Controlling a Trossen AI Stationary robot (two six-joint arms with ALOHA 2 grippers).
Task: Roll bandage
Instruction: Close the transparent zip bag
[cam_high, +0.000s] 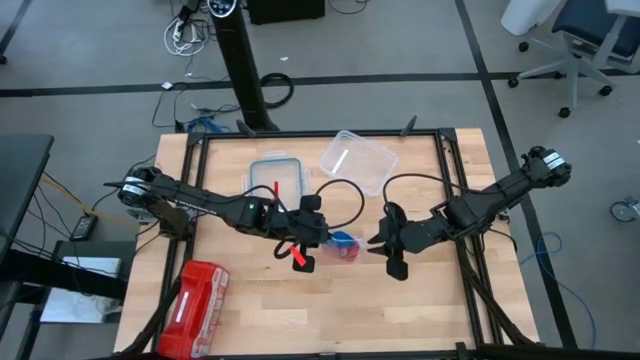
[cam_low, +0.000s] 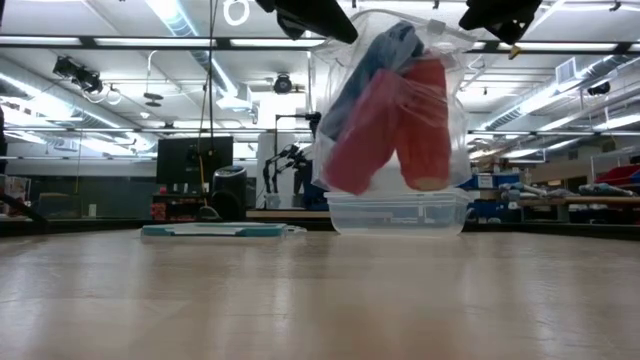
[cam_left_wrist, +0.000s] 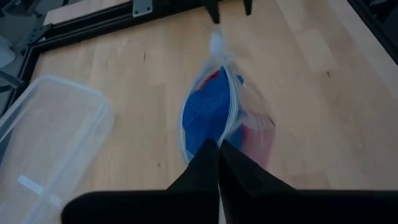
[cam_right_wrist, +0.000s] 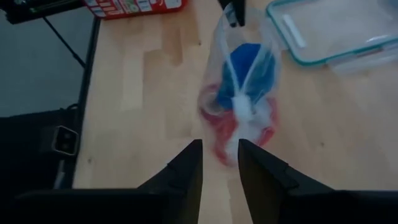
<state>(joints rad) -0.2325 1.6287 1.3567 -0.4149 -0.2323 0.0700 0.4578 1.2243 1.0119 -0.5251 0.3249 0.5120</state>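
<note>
High view: a clear plastic bag (cam_high: 342, 246) hangs above the middle of the wooden counter, with the blue bandage (cam_high: 346, 241) inside next to red-pink fabric rolls (cam_high: 350, 254). Low view shows the bag (cam_low: 390, 110) lifted off the counter, hanging in front of a clear tub, blue bandage (cam_low: 385, 55) up top, two red-pink rolls (cam_low: 395, 130) below it. Clear lid with teal rim (cam_high: 277, 177) sits toward the back of the counter; its clear tub sits just beside it. Red zip pouch (cam_high: 197, 296) lies near the front left, well apart from the bag. Left end effector (cam_left_wrist: 219, 146) is clenched on the bag's top edge, fingers pressed together pinching the plastic, bandage (cam_left_wrist: 208, 115) just beyond the fingertips inside the bag. Right end effector (cam_right_wrist: 219, 155) is released, jaws parted with a gap, holding nothing; bag (cam_right_wrist: 245, 93) and bandage (cam_right_wrist: 245, 68) lie ahead of it, near but not touching. In the high view the right end effector (cam_high: 385, 243) sits just beside the bag on its right.
</note>
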